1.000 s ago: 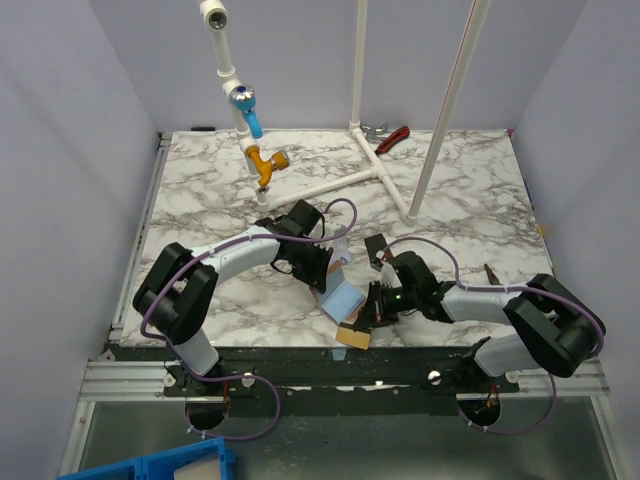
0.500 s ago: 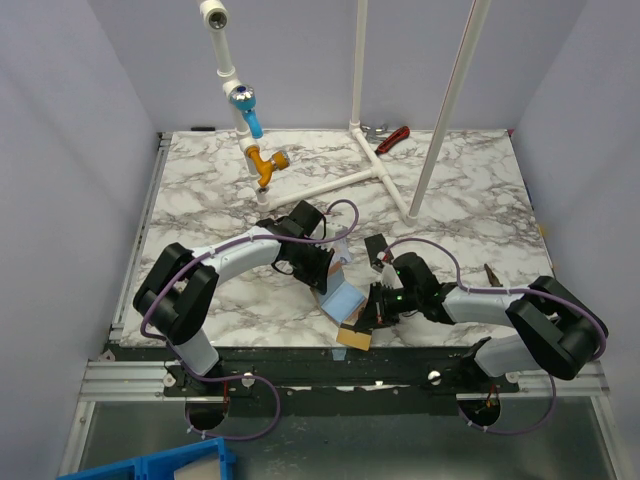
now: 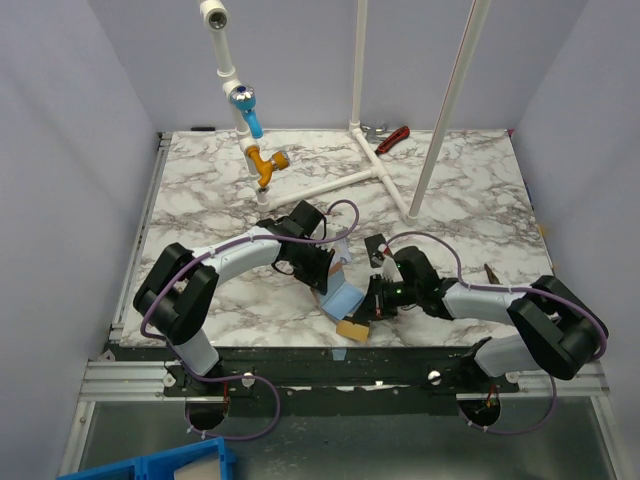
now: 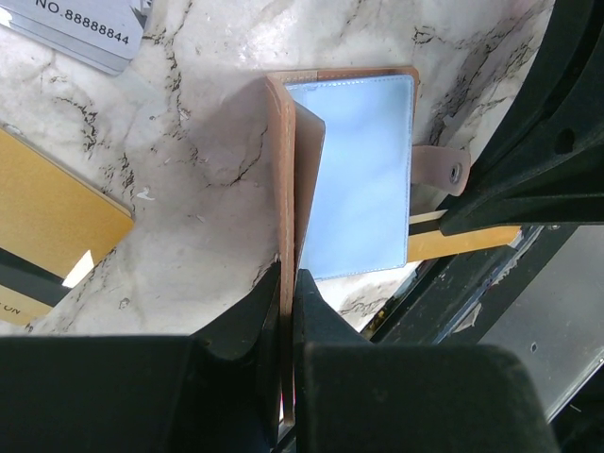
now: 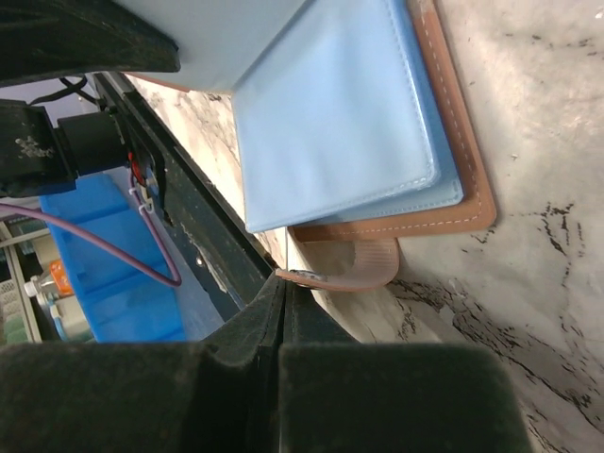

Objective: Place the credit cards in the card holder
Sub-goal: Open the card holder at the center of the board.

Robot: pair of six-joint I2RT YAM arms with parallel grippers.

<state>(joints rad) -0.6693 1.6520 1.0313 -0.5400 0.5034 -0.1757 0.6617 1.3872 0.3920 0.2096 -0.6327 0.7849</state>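
1. The right pincer (image 5: pixel 283 288), shut on a gold card, has moved it slightly toward 12 o'clock.
2. The card holder (image 3: pixel 343 300) lies open at the surface's (image 3: pixel 200 200) 6 o'clock edge (blue inside showing).
3. The left pincer (image 4: pixel 288 283) is pinched shut on its brown cover.
4. Another gold card (image 4: pixel 52 231) lies outside, waiting.

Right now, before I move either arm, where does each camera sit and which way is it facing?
Top external: above and behind the bases, looking down on the marble table; both arms show, left gripper and right gripper at the open tan leather card holder.
Left wrist: faces down past its fingers, shut on the holder's cover.
Right wrist: faces along its fingers, shut on a gold card.
All three share the holder's pale-blue lining.
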